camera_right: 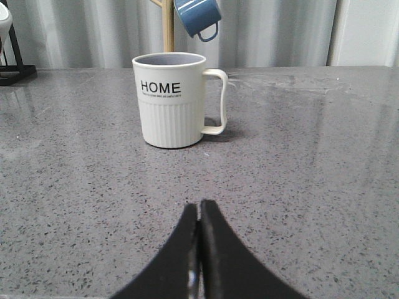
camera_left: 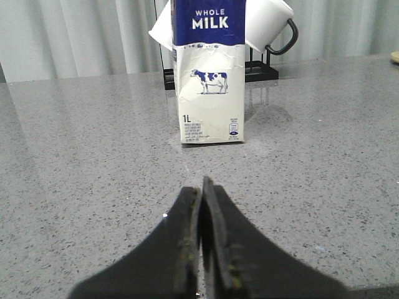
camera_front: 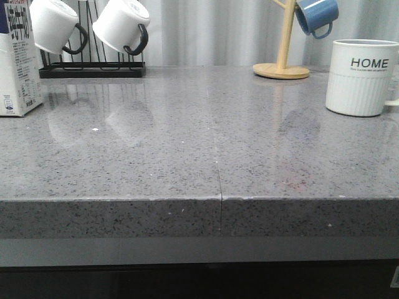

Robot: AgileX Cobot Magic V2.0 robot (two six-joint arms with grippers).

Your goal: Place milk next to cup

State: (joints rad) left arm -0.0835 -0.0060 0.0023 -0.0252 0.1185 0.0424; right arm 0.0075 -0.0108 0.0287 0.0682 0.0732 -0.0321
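Note:
The milk [camera_front: 17, 59] is a tall white carton with a dark blue top, standing upright at the far left of the grey counter. In the left wrist view the milk [camera_left: 210, 81] faces me with its cow picture. My left gripper [camera_left: 201, 187] is shut and empty, short of the carton. The cup [camera_front: 361, 78], an off-white "HOME" mug with a ribbed lower half, stands at the far right. In the right wrist view the cup [camera_right: 170, 103] shows its handle. My right gripper [camera_right: 199, 205] is shut and empty, short of it. Neither gripper shows in the front view.
A black wire rack [camera_front: 92, 68] with two white black-handled mugs [camera_front: 121, 26] stands at the back left, right behind the carton. A wooden mug tree [camera_front: 282, 62] holding a blue mug [camera_front: 317, 15] stands at the back right. A seam [camera_front: 218, 168] runs down the counter's middle.

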